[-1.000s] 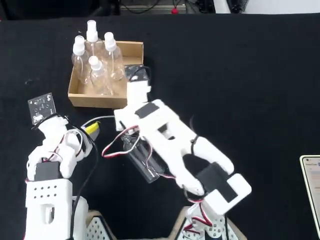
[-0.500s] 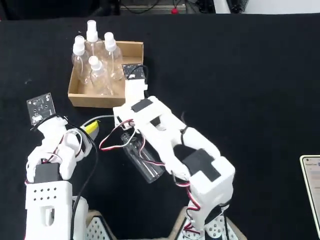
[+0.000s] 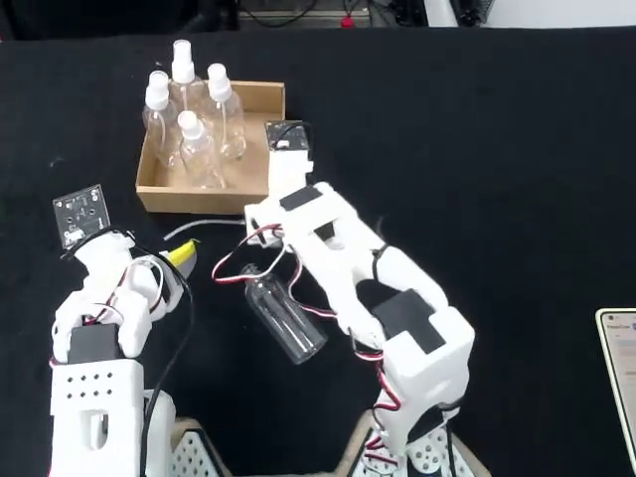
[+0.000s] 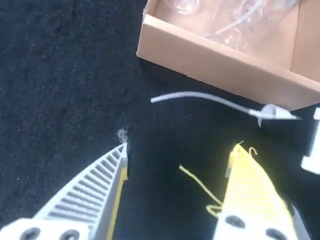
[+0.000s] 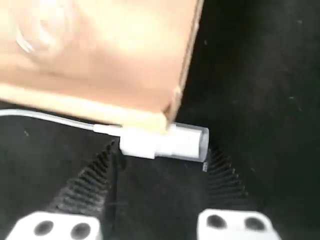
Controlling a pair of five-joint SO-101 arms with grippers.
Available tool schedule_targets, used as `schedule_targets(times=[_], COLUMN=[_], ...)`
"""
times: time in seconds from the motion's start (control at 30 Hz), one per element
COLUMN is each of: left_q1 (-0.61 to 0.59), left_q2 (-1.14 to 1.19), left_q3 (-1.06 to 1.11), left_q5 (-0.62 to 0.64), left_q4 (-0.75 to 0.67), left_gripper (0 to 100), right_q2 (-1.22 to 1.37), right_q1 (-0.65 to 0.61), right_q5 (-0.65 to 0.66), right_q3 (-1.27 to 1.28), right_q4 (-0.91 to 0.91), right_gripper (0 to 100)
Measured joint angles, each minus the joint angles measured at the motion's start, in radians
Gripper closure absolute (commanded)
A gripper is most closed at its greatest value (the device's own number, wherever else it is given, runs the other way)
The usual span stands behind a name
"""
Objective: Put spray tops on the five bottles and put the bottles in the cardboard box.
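Several clear bottles point(image 3: 189, 124) with white spray tops stand in the cardboard box point(image 3: 260, 99). One bare bottle point(image 3: 283, 318) lies on the black cloth beside the right arm. A loose spray top point(image 5: 162, 142) lies against the box's near corner, its thin tube point(image 3: 199, 229) trailing along the box front. My right gripper point(image 5: 157, 167) is closed on the top's head, with a finger on each side. My left gripper point(image 4: 175, 175) is open and holds nothing, a short way in front of the tube point(image 4: 200, 97) and the box wall point(image 4: 215, 60).
The right arm point(image 3: 338, 268) stretches from the near edge to the box's corner and hangs over part of the lying bottle. The left arm point(image 3: 99, 318) stands at the near left. A white device point(image 3: 618, 353) lies at the right edge.
The right arm has swung right and reached farther along the box's side, uncovering more of the lying bottle. The left arm has kept still.
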Motion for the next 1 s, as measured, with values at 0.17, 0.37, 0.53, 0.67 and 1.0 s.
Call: schedule_targets(times=[0.17,0.37,0.53,0.67,1.0], left_q1=[0.000,0.000,0.000,0.000,0.000], left_q2=[0.000,0.000,0.000,0.000,0.000], left_q3=[0.000,0.000,0.000,0.000,0.000], left_q5=[-0.005,-0.018,-0.018,-0.018,-0.018], left_q4=[0.000,0.000,0.000,0.000,0.000], left_gripper=[70,70,70,70,70], right_q2=[-0.003,-0.063,-0.222,-0.365,-0.480], right_q1=[0.066,0.218,0.292,0.356,0.615], right_q5=[0.097,0.180,0.180,0.195,0.844], right_q3=[-0.023,-0.021,-0.021,-0.021,-0.003], right_q4=[0.146,0.279,0.350,0.463,0.594], right_gripper=[88.5,88.5,88.5,88.5,88.6])
